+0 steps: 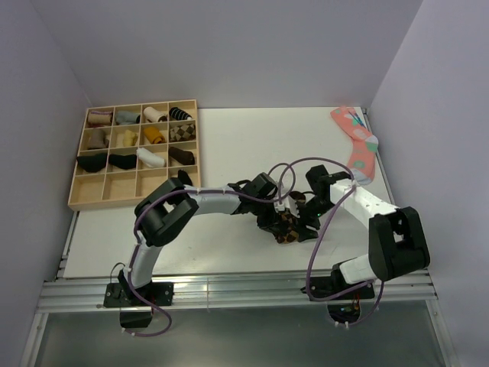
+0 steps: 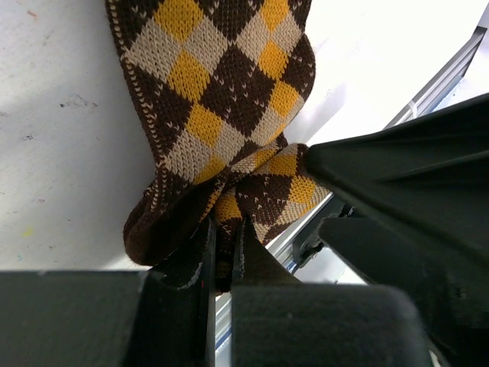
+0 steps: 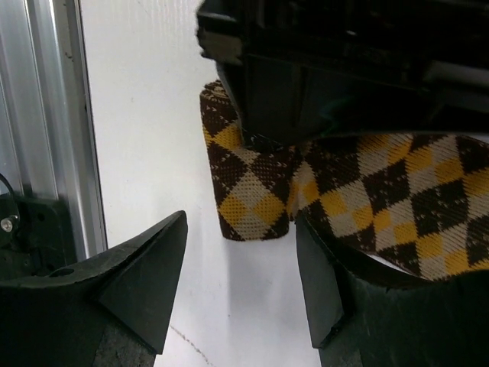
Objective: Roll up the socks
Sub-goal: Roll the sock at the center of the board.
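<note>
The dark brown argyle socks (image 1: 288, 228) lie bunched on the white table between both arms, near the front. In the left wrist view my left gripper (image 2: 224, 237) is shut on a fold of the socks (image 2: 229, 99), pinched between its two fingers. In the right wrist view my right gripper (image 3: 241, 252) is open, its jaws wide apart over bare table. The socks (image 3: 359, 191) lie just beyond it, and its right finger (image 3: 321, 283) touches their edge. The left gripper's black body (image 3: 336, 61) covers the socks' top.
A wooden divider tray (image 1: 134, 157) holding several rolled socks stands at the back left. A pink sock with teal patches (image 1: 357, 141) lies at the back right. The table's aluminium front rail (image 1: 229, 290) runs close in front of the socks.
</note>
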`<state>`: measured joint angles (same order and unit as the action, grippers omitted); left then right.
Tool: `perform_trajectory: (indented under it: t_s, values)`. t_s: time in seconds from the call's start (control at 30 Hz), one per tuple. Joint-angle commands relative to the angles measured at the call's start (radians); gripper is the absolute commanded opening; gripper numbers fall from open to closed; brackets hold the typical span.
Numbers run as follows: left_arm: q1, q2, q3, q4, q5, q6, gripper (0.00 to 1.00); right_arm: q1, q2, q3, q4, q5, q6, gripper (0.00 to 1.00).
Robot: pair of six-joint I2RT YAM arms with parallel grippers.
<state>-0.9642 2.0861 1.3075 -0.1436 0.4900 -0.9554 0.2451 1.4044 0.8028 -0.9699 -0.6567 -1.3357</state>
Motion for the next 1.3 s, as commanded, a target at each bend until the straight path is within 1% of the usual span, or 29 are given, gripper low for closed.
perform_trajectory:
  t_s: [0.0, 0.33, 0.47, 0.57, 0.63, 0.67, 0.7, 0.77, 0.83, 0.87, 0.9, 0.93, 0.97, 1.03, 1.13, 1.17, 1.2, 1.27]
  values:
    - [-0.001, 0.058, -0.037, -0.122, -0.05, 0.046, 0.0, 0.036, -0.008, -0.016, 0.045, 0.012, 0.027, 0.66]
    - [0.01, 0.06, -0.033, -0.096, -0.025, 0.027, 0.01, 0.086, 0.025, -0.028, 0.08, 0.061, 0.082, 0.65]
    - [0.01, 0.055, -0.039, -0.082, -0.015, 0.014, 0.0, 0.097, 0.048, -0.028, 0.105, 0.089, 0.112, 0.63]
    - [0.012, 0.048, -0.054, -0.057, -0.002, -0.003, 0.0, 0.098, 0.067, -0.031, 0.135, 0.106, 0.144, 0.6]
    - [0.012, 0.043, -0.062, -0.031, -0.001, -0.023, 0.0, 0.097, 0.082, -0.025, 0.14, 0.109, 0.168, 0.52]
    - [0.012, 0.035, -0.079, -0.021, -0.001, -0.035, 0.01, 0.098, 0.088, -0.021, 0.138, 0.109, 0.176, 0.46]
    - [0.012, 0.029, -0.091, -0.002, -0.005, -0.06, 0.02, 0.097, 0.096, -0.017, 0.142, 0.115, 0.196, 0.41]
    - [0.012, 0.006, -0.12, 0.07, -0.008, -0.094, 0.05, 0.095, 0.11, -0.017, 0.149, 0.13, 0.213, 0.38]
    - [0.012, -0.021, -0.174, 0.12, -0.016, -0.156, 0.06, 0.092, 0.128, -0.017, 0.174, 0.143, 0.245, 0.28]
    - [0.012, -0.032, -0.21, 0.184, -0.025, -0.178, 0.09, 0.091, 0.137, -0.013, 0.169, 0.144, 0.25, 0.26]
    - [0.009, -0.044, -0.23, 0.211, -0.036, -0.201, 0.09, 0.085, 0.148, -0.007, 0.162, 0.141, 0.253, 0.24]
    - [0.009, -0.057, -0.252, 0.248, -0.045, -0.245, 0.11, 0.079, 0.169, 0.01, 0.149, 0.134, 0.251, 0.24]
    - [0.007, -0.079, -0.287, 0.272, -0.076, -0.264, 0.15, 0.069, 0.179, 0.019, 0.14, 0.128, 0.248, 0.24]
    - [-0.008, -0.104, -0.318, 0.344, -0.112, -0.304, 0.18, 0.039, 0.202, 0.042, 0.114, 0.114, 0.245, 0.23]
    - [-0.04, -0.129, -0.333, 0.378, -0.208, -0.301, 0.27, 0.0, 0.244, 0.074, 0.076, 0.105, 0.236, 0.22]
    - [-0.051, -0.139, -0.343, 0.394, -0.227, -0.296, 0.32, -0.009, 0.258, 0.084, 0.065, 0.103, 0.234, 0.22]
    - [-0.068, -0.147, -0.347, 0.416, -0.282, -0.29, 0.35, -0.026, 0.271, 0.101, 0.038, 0.1, 0.219, 0.22]
    - [-0.083, -0.172, -0.372, 0.446, -0.344, -0.279, 0.41, -0.046, 0.315, 0.121, 0.004, 0.086, 0.205, 0.22]
